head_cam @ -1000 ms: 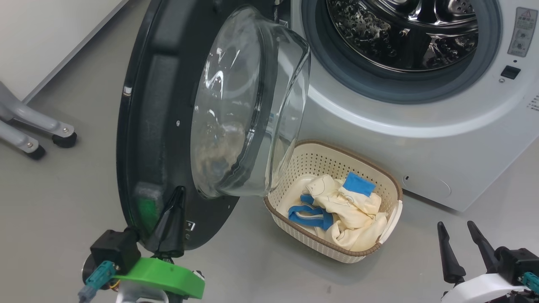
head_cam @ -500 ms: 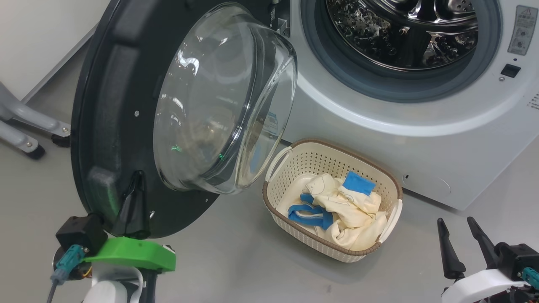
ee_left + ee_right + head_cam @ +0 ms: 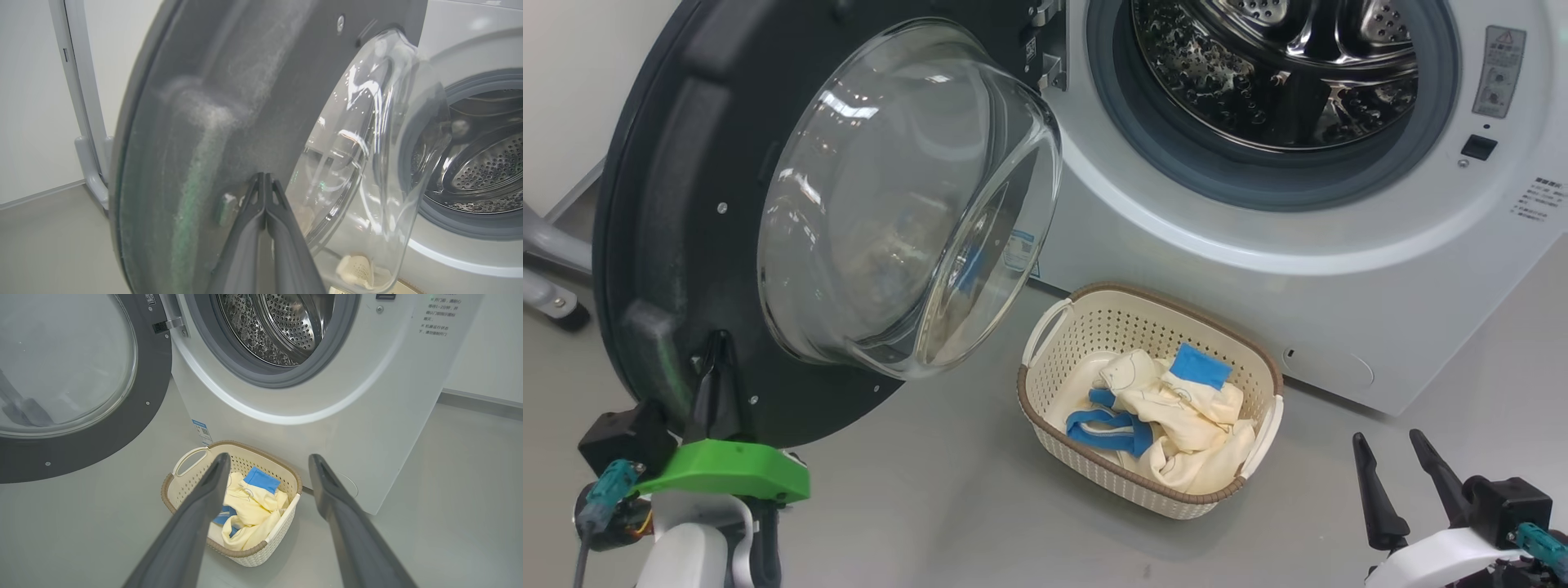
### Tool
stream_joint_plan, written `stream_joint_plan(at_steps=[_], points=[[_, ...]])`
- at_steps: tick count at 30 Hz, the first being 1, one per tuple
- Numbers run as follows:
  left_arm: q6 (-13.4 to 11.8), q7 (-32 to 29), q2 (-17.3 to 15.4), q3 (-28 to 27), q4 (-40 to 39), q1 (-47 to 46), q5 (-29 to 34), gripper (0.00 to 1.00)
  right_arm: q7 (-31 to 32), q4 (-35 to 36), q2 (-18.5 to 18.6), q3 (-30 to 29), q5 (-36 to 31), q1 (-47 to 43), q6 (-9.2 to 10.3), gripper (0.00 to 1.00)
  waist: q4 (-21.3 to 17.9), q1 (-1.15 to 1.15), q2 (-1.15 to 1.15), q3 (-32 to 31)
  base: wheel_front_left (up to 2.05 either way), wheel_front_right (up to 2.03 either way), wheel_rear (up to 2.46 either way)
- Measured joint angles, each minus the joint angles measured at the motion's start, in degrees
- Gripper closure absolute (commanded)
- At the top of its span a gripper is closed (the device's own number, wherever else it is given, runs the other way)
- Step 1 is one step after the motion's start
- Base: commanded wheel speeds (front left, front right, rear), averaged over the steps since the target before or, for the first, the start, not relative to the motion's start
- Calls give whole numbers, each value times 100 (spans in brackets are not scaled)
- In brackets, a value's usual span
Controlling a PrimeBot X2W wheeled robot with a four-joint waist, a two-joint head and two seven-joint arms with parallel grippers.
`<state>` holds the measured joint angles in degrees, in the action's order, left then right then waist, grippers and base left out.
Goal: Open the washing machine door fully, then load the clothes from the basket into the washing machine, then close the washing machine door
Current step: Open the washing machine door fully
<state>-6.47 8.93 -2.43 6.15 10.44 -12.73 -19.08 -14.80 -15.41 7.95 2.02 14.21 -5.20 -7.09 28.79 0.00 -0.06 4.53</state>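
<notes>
The washing machine door [image 3: 670,204] is seen swung wide to the left of the washing machine [image 3: 1258,278], and the steel drum [image 3: 1274,73] is left exposed. Whether the hinge's limit is reached cannot be told. The left gripper [image 3: 264,176], clenched on nothing, is set with its tips against the door's inner face near the lower rim, apparently for pushing. The clothes [image 3: 1176,408] are heaped in the basket [image 3: 1143,294], which is placed on the floor [image 3: 947,506] just before the machine, right of the door. The right gripper [image 3: 1386,435] is held spread and empty at the near right, apart from the basket. Opening is judged nearly done; loading and closing are left.
</notes>
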Motion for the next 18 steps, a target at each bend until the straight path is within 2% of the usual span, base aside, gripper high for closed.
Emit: stream_joint_plan(at_steps=[5,18], points=[[-1,119,-113,-68,370,-150,23,100,0,-23,-15,10,2,0,0,0,-105,0,0,-41,0,0,0],[-1,330,-132,-166,1104,-486,23,100,0,-82,-51,-68,47,-16,0,0,-255,0,0,-157,0,0,0]])
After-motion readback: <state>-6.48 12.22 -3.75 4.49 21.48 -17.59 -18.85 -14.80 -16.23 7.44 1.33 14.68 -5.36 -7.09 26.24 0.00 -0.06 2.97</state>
